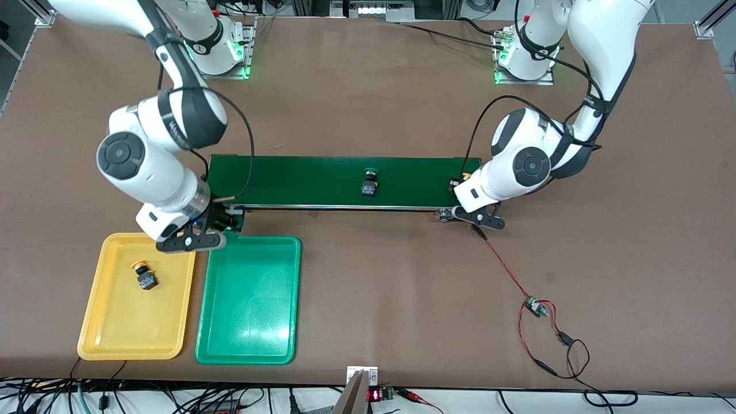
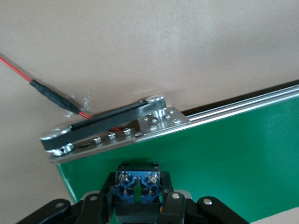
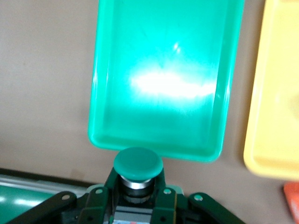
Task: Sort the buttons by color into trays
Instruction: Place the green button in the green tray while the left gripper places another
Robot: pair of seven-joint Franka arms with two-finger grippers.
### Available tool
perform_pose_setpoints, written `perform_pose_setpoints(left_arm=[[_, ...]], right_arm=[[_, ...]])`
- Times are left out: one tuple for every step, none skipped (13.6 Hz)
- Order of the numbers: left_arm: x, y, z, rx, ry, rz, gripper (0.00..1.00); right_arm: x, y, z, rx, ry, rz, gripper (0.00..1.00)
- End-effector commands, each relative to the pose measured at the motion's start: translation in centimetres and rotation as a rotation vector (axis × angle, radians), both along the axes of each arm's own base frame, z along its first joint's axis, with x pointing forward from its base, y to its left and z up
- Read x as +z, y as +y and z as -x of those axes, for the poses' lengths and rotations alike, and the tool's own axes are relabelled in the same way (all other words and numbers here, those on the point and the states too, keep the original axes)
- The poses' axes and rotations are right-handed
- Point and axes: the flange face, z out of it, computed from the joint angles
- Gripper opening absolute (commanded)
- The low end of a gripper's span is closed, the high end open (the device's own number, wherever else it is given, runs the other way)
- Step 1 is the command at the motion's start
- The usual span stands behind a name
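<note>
My right gripper (image 1: 227, 223) is shut on a green-capped button (image 3: 138, 163). It holds it over the table between the belt's end and the green tray (image 1: 248, 299), which also shows in the right wrist view (image 3: 159, 84). A yellow-orange button (image 1: 145, 276) lies in the yellow tray (image 1: 115, 322). Another green-capped button (image 1: 369, 183) sits midway along the dark green belt (image 1: 299, 178). My left gripper (image 2: 138, 198) is shut on a button's black-and-blue body (image 2: 138, 182) over the belt's end toward the left arm. A bit of yellow-orange cap (image 1: 463, 179) shows there.
The belt's metal end bracket (image 2: 117, 126) and rail lie close under my left gripper. A red wire (image 1: 506, 270) runs from that belt end to a small circuit board (image 1: 536, 306) and loops near the table's front edge. The yellow tray's edge (image 3: 275, 93) shows beside the green tray.
</note>
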Motion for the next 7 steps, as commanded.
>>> perform_pose_setpoints(left_arm=[[0.7,-0.8,0.7,0.104,0.006,-0.018,0.00],[0.6,-1.1,1.1,0.130,0.013,-0.027,0.00],[0.7,-1.5,1.3,0.125,0.011,-0.028,0.00],[0.8,-1.6,1.4,0.125,0.010,-0.029,0.00],[0.9,-1.6,1.5,0.123,0.010,-0.030,0.01],[0.7,-1.6,1.7,0.122,0.014,-0.032,0.01],[0.8,-2.0,1.9,0.115,0.012,-0.032,0.02]], right_arm=[[-2.7,-1.1,-3.6,0.079,-0.042,-0.038,0.23],[-3.8,-1.0,-4.3,0.088,-0.050,-0.038,0.23],[-5.2,-1.2,-4.8,0.102,-0.061,-0.042,0.23],[-6.4,-1.5,-5.2,0.111,-0.072,-0.046,0.23],[-7.8,-2.7,-5.5,0.105,-0.073,-0.043,0.23],[-9.2,-3.3,-5.7,0.100,-0.069,-0.037,0.24],[-10.8,-5.1,-6.1,0.091,-0.076,-0.014,0.24]])
